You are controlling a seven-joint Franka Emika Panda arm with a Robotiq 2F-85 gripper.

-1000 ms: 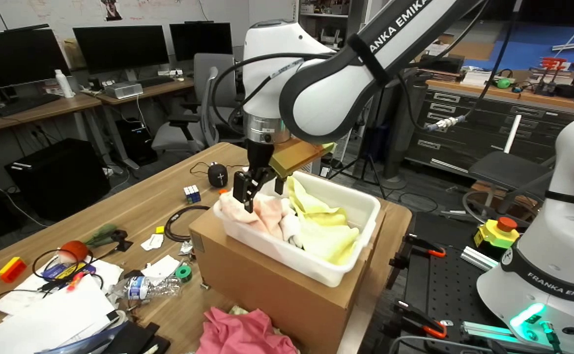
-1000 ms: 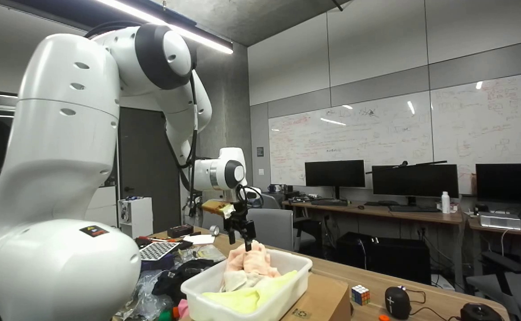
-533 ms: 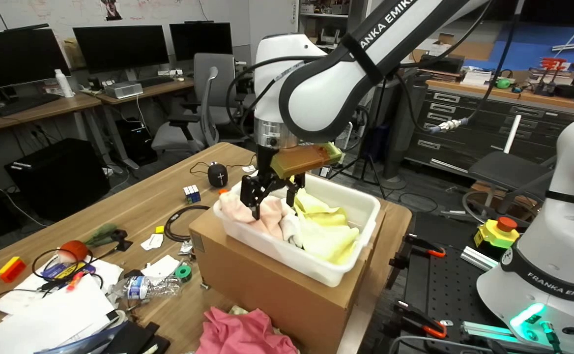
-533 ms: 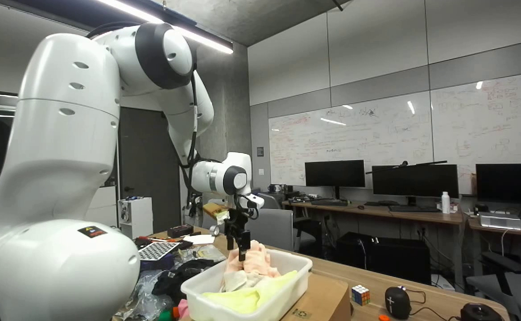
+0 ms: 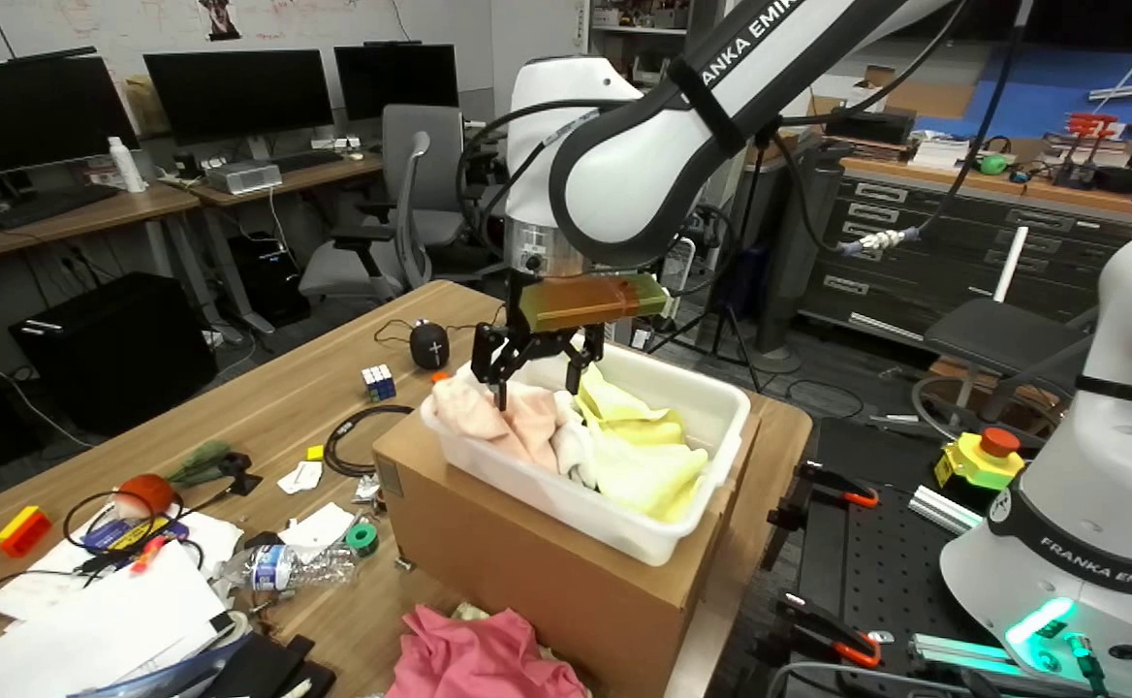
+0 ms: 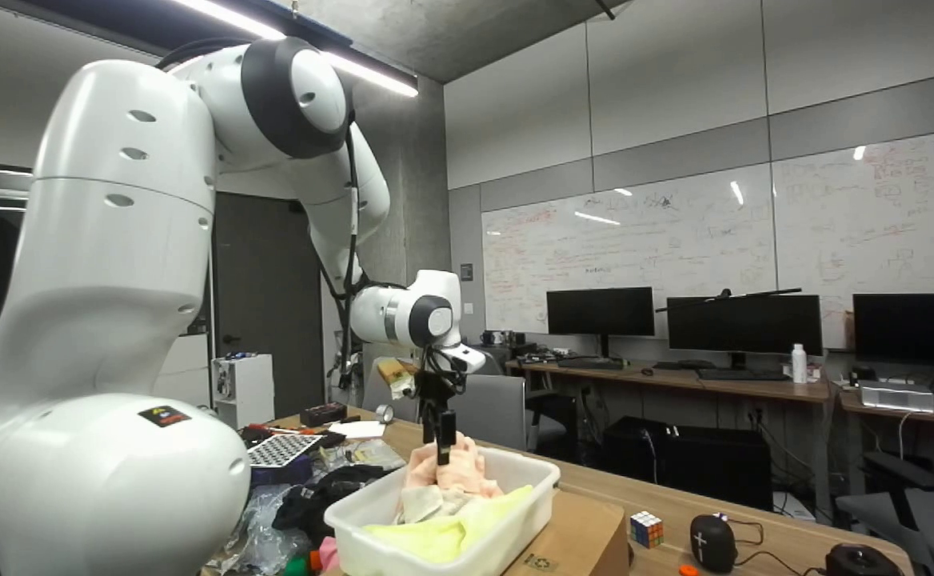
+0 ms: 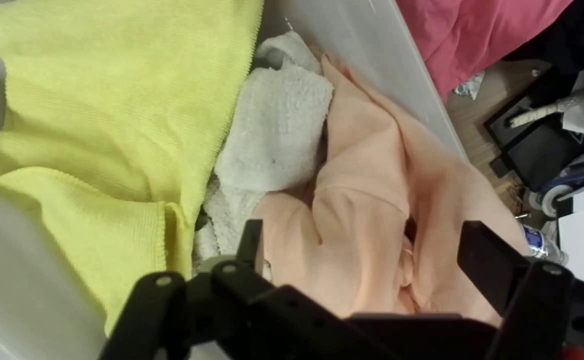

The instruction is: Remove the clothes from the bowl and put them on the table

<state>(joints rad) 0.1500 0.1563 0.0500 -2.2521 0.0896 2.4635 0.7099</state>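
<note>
The bowl is a white plastic tub point(image 5: 668, 536), also in an exterior view point(image 6: 363, 550). It holds a peach cloth point(image 5: 527, 419), a whitish cloth point(image 5: 574, 452) and a yellow cloth point(image 5: 644, 470). In the wrist view the peach cloth point(image 7: 362, 205) is below and between the fingers, the whitish cloth point(image 7: 277, 125) beside it and the yellow cloth point(image 7: 122, 100) at left. My gripper point(image 5: 535, 397) is open and points down over the peach end of the tub; it also shows in an exterior view point(image 6: 437, 448). Nothing is gripped. Whether the fingertips touch the cloth is unclear.
The tub stands on a cardboard box point(image 5: 527, 557) on the wooden table point(image 5: 266, 427). A pink cloth point(image 5: 484, 654) lies at the box's foot. A bottle point(image 5: 285, 567), papers point(image 5: 110, 611), a cable, a puzzle cube point(image 5: 379, 383) and a black speaker point(image 5: 429, 346) lie around.
My gripper has shifted a little along the tub and turned, so its open fingers now stand side by side across the peach cloth. The cloths have not visibly moved.
</note>
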